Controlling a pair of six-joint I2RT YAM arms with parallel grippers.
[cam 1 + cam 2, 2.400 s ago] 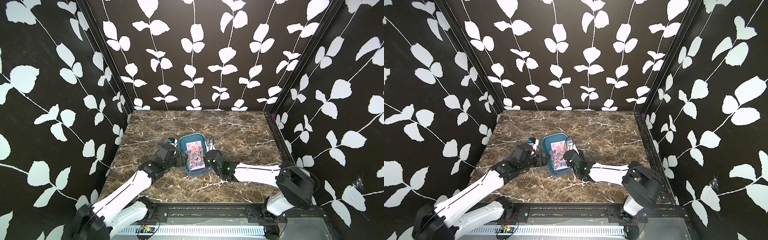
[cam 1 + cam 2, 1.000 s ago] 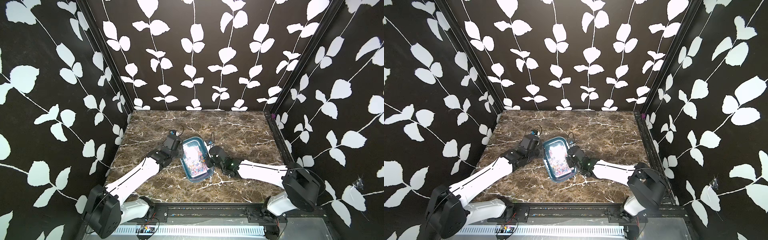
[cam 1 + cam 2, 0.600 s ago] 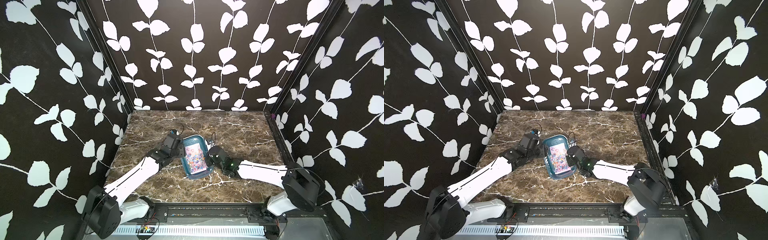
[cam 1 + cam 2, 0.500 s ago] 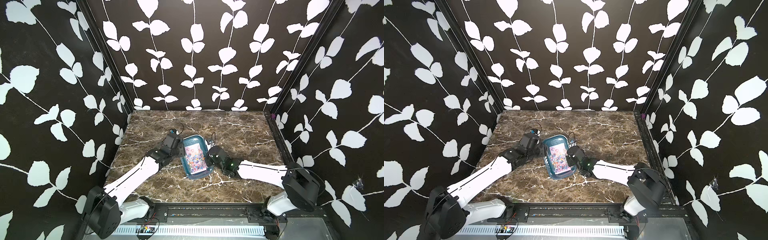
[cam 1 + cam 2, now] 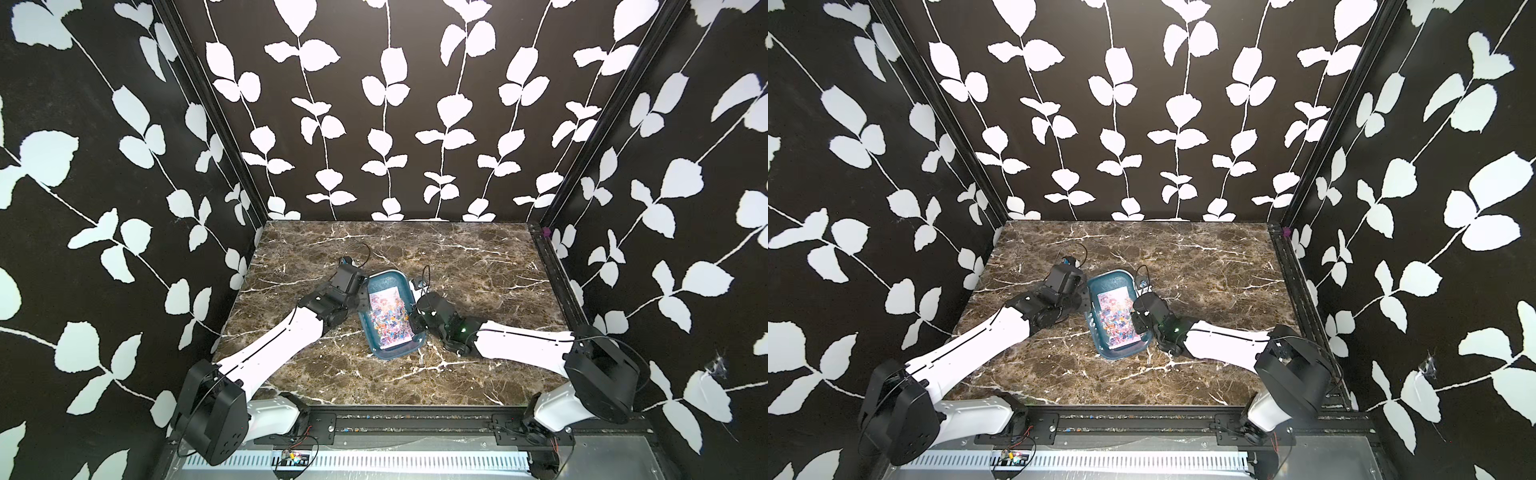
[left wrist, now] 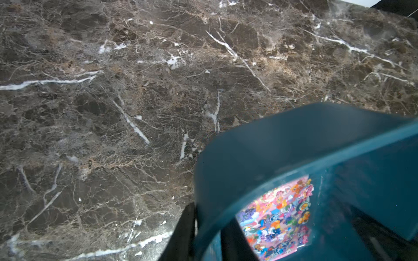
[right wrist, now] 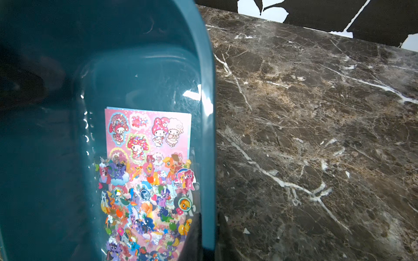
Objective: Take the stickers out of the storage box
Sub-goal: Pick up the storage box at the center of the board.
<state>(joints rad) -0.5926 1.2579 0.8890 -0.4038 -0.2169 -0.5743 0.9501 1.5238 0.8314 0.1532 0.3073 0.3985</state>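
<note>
**Item 1: the storage box** [image 5: 387, 275] [image 5: 1111, 276] [image 6: 294, 140] [image 7: 135, 56]. Teal plastic, shallow, with rounded corners. It is placed about the middle of the table [image 5: 465, 257], its long sides running roughly from the front edge towards the back edge, a little askew. Whether its base rests flat on the table cannot be told.

**Item 2: the stickers** [image 5: 388, 318] [image 5: 1117, 320] [image 6: 278, 217] [image 7: 147, 180]. They are stacked inside the storage box, close against its right long wall and towards its near end.
- A pink sheet printed with hooded cartoon rabbits and a sheep is seen in the right wrist view.
- The pink sheet is partly overlaid by a clear sheet of small multicoloured pony figures.
- A light-blue edge is shown just past the pink sheet's far end.
- Small lettering is carried by one pony sticker, too small to be read.

**Item 3: the left gripper** [image 5: 363, 304] [image 5: 1084, 305] [image 6: 208, 235]. It is clamped on the storage box's left long wall, one finger outside and one inside.

**Item 4: the right gripper** [image 5: 415, 325] [image 5: 1139, 326] [image 7: 209, 235]. It is clamped on the right long wall, just beside the stickers.
</note>
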